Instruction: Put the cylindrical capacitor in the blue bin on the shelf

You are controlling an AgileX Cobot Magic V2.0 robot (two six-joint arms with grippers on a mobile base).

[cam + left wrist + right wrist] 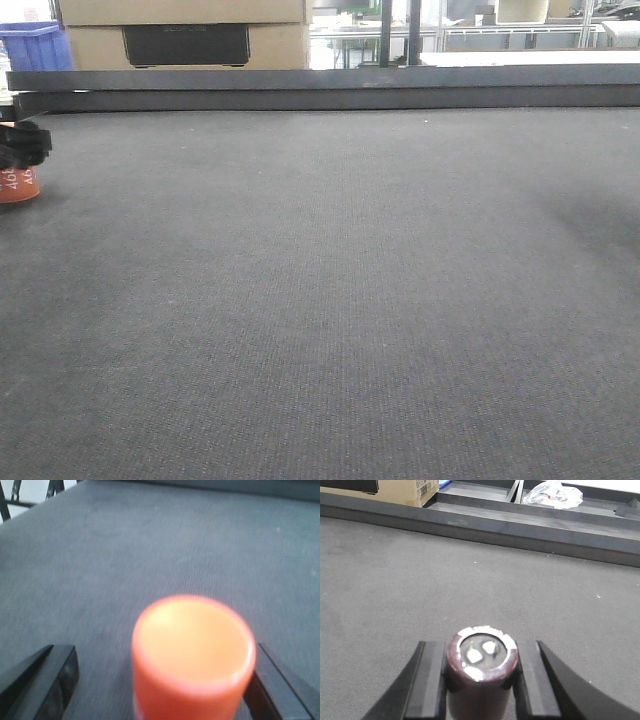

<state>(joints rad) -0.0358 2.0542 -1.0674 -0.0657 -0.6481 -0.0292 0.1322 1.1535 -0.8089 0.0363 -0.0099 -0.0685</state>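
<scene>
Left pincer is straddling, unclosed, the small orange cylindrical capacitor standing on the grey felt surface, lower centre.
Right pincer is gripping a maroon metal-topped cylinder; left jaws are sitting off-centre, so centre before closing.

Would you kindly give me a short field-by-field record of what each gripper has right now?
surface: grey mat
left gripper: open, straddling the standing orange cylinder, gap on one side
right gripper: shut on dark red cylinder with two terminals on top
background: blue bin, cardboard box
</scene>
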